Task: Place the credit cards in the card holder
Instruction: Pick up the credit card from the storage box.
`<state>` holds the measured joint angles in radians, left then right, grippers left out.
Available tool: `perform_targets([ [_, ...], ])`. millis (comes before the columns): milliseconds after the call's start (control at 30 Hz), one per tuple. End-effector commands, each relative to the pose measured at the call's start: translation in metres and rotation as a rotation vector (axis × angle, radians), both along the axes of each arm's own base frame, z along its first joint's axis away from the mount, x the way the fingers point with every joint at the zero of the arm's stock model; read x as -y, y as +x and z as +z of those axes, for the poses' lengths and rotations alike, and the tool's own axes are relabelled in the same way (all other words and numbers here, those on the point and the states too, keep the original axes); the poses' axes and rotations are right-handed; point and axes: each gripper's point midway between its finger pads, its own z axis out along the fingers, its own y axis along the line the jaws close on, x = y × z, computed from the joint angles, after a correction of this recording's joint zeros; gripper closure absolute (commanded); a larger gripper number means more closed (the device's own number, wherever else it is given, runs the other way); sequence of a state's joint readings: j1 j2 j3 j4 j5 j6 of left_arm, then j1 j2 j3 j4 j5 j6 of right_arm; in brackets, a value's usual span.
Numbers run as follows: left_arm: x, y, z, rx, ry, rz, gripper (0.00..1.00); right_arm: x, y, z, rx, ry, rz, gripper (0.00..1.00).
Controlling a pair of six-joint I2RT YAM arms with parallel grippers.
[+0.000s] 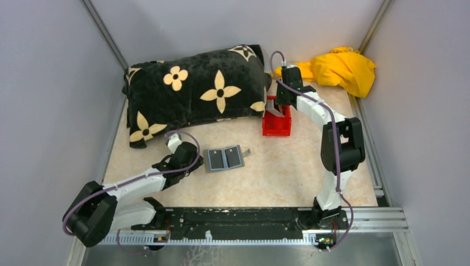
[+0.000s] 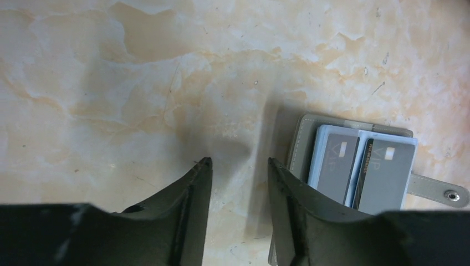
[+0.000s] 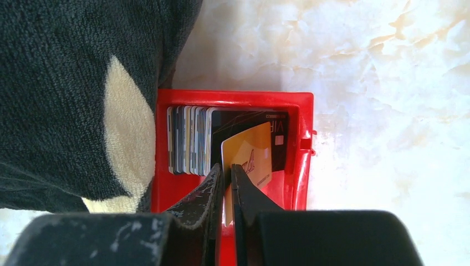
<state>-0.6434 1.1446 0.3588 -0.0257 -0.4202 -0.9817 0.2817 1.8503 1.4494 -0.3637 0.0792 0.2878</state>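
Observation:
The grey card holder (image 1: 224,158) lies open flat on the table, with two grey credit cards (image 2: 335,163) (image 2: 385,174) tucked in its pockets and its snap strap (image 2: 438,191) sticking out. My left gripper (image 2: 237,162) (image 1: 197,160) stands open just left of the holder, with only bare table between its fingers. Inside the red bin (image 3: 233,97) (image 1: 276,126), several credit cards (image 3: 188,138) stand on edge in a stack. My right gripper (image 3: 227,166) (image 1: 279,108) reaches into the bin, shut on a yellow credit card (image 3: 252,152) that leans out of the stack.
A black pillow with cream flowers (image 1: 194,91) lies at the back and touches the bin's left side. A yellow cloth (image 1: 341,69) is bunched in the back right corner. Grey walls close in the table on the left, back and right.

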Motion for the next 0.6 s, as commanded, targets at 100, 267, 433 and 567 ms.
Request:
perform_targets([
  [100, -0.008, -0.011, 0.006, -0.043, 0.020, -0.001, 0.44, 0.006, -0.006, 0.065, 0.152, -0.035, -0.010, 1.00],
  [267, -0.010, -0.014, 0.023, -0.020, 0.003, 0.000, 0.42, 0.015, -0.023, 0.092, 0.201, -0.060, -0.021, 1.00],
  [433, -0.008, -0.014, 0.048, 0.021, -0.025, -0.020, 0.40, 0.017, -0.049, 0.115, 0.243, -0.054, -0.012, 1.00],
  [567, 0.004, -0.014, 0.078, 0.072, -0.082, -0.077, 0.39, 0.012, -0.080, 0.136, 0.285, -0.013, 0.015, 1.00],
])
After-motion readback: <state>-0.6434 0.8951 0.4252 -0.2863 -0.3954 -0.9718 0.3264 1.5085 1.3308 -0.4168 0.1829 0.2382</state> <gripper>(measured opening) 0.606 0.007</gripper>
